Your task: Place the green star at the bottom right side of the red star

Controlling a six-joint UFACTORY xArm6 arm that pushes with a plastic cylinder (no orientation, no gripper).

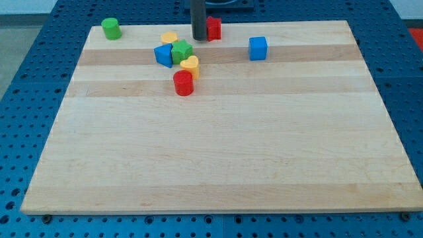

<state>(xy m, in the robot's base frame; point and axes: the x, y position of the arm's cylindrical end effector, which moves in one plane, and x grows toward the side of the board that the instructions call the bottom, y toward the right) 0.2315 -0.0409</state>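
Tip (199,38) rests at upper centre of the wooden tabletop (218,145), touching the red star block (213,28); no hand fitted. Green star block (181,50) sits lower-left, unmoved, hemmed by the blue block (163,55).

Bright, even overhead light; soft shadows, sharp focus throughout.

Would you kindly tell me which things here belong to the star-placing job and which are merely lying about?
Job:
green star-shaped block
red star-shaped block
my tip, just left of the red one

Lying about:
green cylinder
red cylinder
blue cube
blue block
yellow heart
yellow block
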